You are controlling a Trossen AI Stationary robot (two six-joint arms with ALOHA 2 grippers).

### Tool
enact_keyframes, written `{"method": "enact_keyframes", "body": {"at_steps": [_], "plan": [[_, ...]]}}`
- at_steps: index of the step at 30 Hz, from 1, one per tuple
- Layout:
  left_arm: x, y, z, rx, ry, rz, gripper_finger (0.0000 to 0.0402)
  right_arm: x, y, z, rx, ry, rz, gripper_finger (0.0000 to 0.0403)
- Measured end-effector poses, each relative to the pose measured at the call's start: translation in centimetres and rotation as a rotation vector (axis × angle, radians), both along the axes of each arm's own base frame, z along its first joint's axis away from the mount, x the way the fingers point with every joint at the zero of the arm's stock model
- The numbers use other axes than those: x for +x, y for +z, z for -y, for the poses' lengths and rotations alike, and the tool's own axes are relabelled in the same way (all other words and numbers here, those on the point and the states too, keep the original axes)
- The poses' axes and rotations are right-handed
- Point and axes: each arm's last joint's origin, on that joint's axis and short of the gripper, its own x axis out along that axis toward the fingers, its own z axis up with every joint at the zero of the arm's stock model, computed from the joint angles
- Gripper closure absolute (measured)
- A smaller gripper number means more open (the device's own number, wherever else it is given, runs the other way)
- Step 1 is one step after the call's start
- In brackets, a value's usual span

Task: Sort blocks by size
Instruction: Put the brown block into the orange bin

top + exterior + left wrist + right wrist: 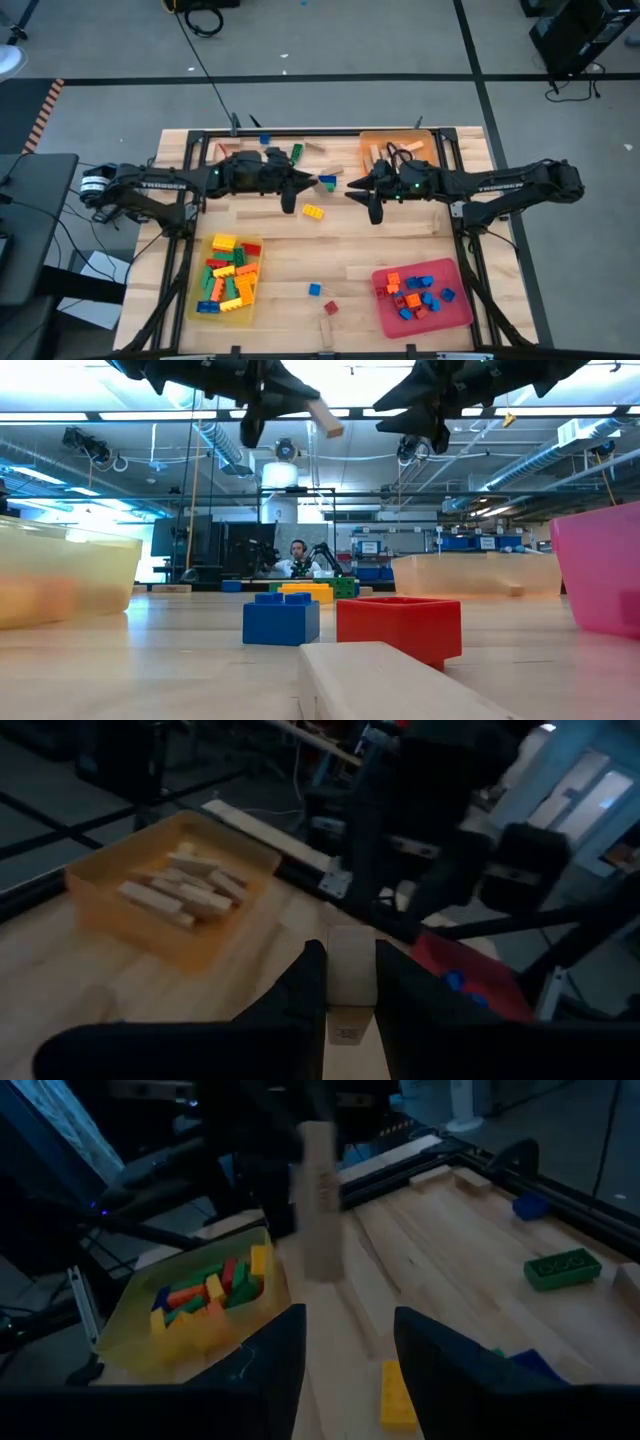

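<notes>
Both arms reach in from the table's (300, 265) side edges and meet over its far half, level and raised well above the surface, tips pointing toward each other across a small gap. The left hand (312, 180) pinches a tan wooden block (350, 982) between its fingers, the block sticking out past the tips; in the low view it hangs high in the air. The right hand (352, 186) faces it just short of the block, fingers (445, 1350) spread and touching nothing. Bare table lies under the two hands except for a yellow brick (313, 211), a blue-green one (327, 182) and a loose wooden block. At the far edge a green brick (296, 153), a blue brick (264, 139) and loose wooden pieces lie beside the orange tray (372, 138) of wooden blocks in the far right corner. The yellow tray (203, 308) near the left front corner holds mixed bricks; the red tray (464, 312) near the right front corner holds small orange, red and blue ones. Between these trays, toward the near edge, sit a small blue brick (314, 290), a small red brick (331, 308) and a wooden piece (326, 328), with open wood around them.
</notes>
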Motion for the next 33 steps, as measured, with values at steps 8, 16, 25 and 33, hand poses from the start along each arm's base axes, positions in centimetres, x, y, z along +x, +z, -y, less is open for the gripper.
{"method": "enact_keyframes", "body": {"at_steps": [8, 16, 25, 33], "plan": [[1.9, -1.2, 0.7, -0.028, -0.018, 0.041, 0.0337, 0.5, -0.5, -0.2, 0.002, 0.083, -0.014, 0.0184], [4.3, -0.7, 0.6, -0.018, -0.047, 0.052, 0.0337, 0.6, -0.5, -0.2, 0.000, 0.088, -0.006, 0.0121], [7.9, -0.5, 0.5, -0.002, -0.122, 0.039, 0.0337, 0.6, -0.5, -0.1, -0.024, 0.089, -0.010, 0.0145], [8.9, -0.3, 0.4, 0.003, -0.135, 0.031, 0.0332, 0.6, -0.5, -0.1, -0.062, 0.101, -0.013, 0.0304]]}}
